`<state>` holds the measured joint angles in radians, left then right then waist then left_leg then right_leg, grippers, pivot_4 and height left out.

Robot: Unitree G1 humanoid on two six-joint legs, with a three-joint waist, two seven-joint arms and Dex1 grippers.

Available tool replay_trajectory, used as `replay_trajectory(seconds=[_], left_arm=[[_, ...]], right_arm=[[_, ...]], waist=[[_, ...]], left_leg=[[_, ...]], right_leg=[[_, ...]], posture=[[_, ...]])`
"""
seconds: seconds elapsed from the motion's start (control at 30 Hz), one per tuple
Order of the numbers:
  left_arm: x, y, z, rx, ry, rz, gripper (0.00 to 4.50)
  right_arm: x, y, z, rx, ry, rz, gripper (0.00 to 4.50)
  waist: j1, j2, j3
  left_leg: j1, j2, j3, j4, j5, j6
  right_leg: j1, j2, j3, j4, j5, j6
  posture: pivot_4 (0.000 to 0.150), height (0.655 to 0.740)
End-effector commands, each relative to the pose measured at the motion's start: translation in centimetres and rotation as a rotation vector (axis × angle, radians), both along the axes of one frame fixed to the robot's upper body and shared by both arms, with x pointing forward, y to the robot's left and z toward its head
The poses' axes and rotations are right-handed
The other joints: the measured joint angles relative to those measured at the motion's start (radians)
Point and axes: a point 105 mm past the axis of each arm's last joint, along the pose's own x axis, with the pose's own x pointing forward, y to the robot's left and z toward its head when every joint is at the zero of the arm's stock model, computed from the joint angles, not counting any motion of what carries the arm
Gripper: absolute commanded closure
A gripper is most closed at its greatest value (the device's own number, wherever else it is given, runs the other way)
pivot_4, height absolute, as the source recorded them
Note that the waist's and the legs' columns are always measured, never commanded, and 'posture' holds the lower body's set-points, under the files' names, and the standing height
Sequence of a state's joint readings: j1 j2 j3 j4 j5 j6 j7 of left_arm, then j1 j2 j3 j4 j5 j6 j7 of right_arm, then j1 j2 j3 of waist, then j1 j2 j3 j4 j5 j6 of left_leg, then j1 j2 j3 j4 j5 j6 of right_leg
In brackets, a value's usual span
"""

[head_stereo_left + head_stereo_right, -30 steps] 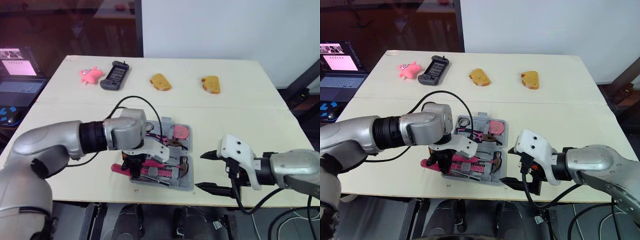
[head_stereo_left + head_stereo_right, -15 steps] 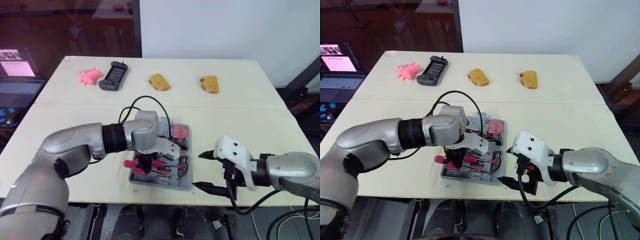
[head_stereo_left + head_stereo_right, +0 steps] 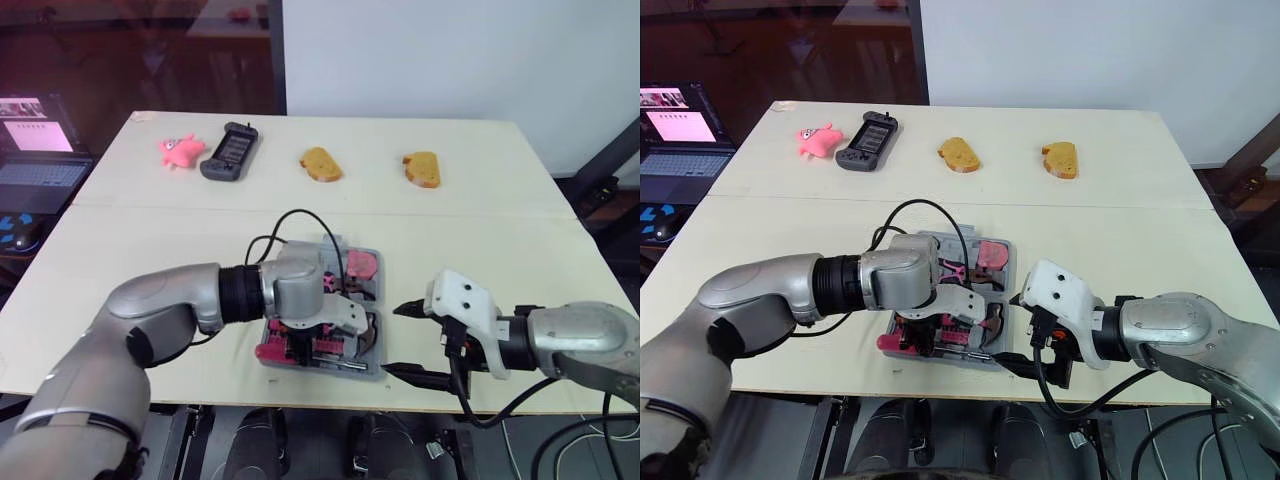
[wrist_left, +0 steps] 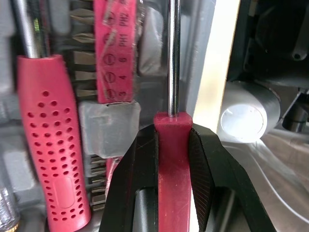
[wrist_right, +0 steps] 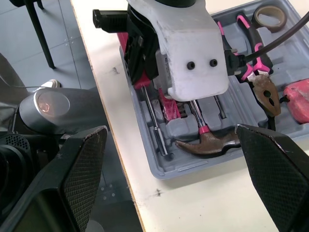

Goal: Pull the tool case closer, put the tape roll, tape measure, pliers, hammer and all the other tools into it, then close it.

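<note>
Left wrist view: left claw (image 4: 172, 135) pinching red screwdriver (image 4: 173, 58) over the case (image 3: 372, 368), at the surface (image 3: 150, 250) front edge. Line shaft with groove, lower flat, then release. Right claw (image 3: 396, 338) spread, just beside case.

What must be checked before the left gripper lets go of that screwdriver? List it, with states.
1. Left gripper clamped on the red screwdriver: ok.
2. Screwdriver over the tool case, along its near edge: ok.
3. Screwdriver seated in its slot: cannot tell.
4. Hammer, pliers, tape roll and tape measure lying in the case: ok.
5. Right gripper open, beside the case, off the tools: ok.
</note>
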<state>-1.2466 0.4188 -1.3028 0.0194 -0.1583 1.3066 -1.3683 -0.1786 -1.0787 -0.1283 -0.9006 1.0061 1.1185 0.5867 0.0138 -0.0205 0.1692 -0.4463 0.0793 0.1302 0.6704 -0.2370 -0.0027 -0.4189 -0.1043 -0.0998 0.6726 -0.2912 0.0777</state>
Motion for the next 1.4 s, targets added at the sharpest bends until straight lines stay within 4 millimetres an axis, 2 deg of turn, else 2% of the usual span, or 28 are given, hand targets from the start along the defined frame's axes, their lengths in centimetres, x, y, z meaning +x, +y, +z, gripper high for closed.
replay_trajectory(seconds=[0.03, 0.23, 0.67, 0.83, 1.07, 1.4], left_arm=[[-0.1, -0.7, 0.5, -0.033, -0.009, -0.003, 4.15], [-0.2, -1.5, 0.2, -0.049, -0.007, -0.005, 4.15], [0.0, -2.1, -0.5, -0.063, -0.045, -0.025, 4.15], [-0.1, -2.5, -0.4, -0.069, -0.066, -0.102, 4.15], [0.6, -2.9, -0.3, -0.068, -0.110, -0.119, 4.15], [0.8, -3.0, -0.1, -0.069, -0.121, -0.150, 4.15]], right_arm=[[-0.4, 0.4, 0.8, 0.016, -0.026, 0.037, 0.00], [-1.2, 0.2, 0.7, 0.020, 0.034, 0.049, 0.00], [-1.9, -2.5, 0.0, -0.079, 0.109, -0.011, 0.00], [-2.1, -3.1, -0.7, -0.113, 0.128, -0.020, 0.00], [-2.2, -3.1, -0.9, -0.112, 0.123, -0.016, 0.00], [-2.0, -2.9, -0.9, -0.101, 0.111, -0.010, 0.00]], waist=[[0.000, 0.000, 0.000], [0.001, 0.000, 0.000], [0.004, 0.001, 0.000], [0.004, 0.001, 0.000], [0.010, 0.001, 0.000], [0.026, 0.001, 0.000]], left_leg=[[0.000, 0.000, 0.000, 0.000, 0.000, 0.000], [0.000, 0.000, 0.000, 0.000, 0.000, 0.000], [0.004, 0.000, -0.002, 0.000, -0.001, 0.002], [0.004, 0.000, -0.003, 0.002, -0.002, 0.003], [0.002, 0.000, -0.004, 0.010, -0.006, 0.009], [0.002, 0.000, -0.005, 0.012, -0.006, 0.010]], right_leg=[[0.000, 0.000, 0.000, 0.000, 0.000, 0.000], [0.000, 0.000, 0.000, 0.000, 0.000, 0.000], [0.006, 0.000, -0.001, -0.002, 0.000, 0.000], [0.007, 0.000, -0.001, -0.002, 0.000, 0.000], [0.010, 0.000, -0.002, -0.002, -0.001, 0.001], [0.011, 0.000, -0.002, -0.003, -0.001, 0.000]], posture=[[0.150, 0.7188], [0.150, 0.7188], [0.150, 0.7188], [0.150, 0.7188], [0.150, 0.7188], [0.150, 0.7188]])
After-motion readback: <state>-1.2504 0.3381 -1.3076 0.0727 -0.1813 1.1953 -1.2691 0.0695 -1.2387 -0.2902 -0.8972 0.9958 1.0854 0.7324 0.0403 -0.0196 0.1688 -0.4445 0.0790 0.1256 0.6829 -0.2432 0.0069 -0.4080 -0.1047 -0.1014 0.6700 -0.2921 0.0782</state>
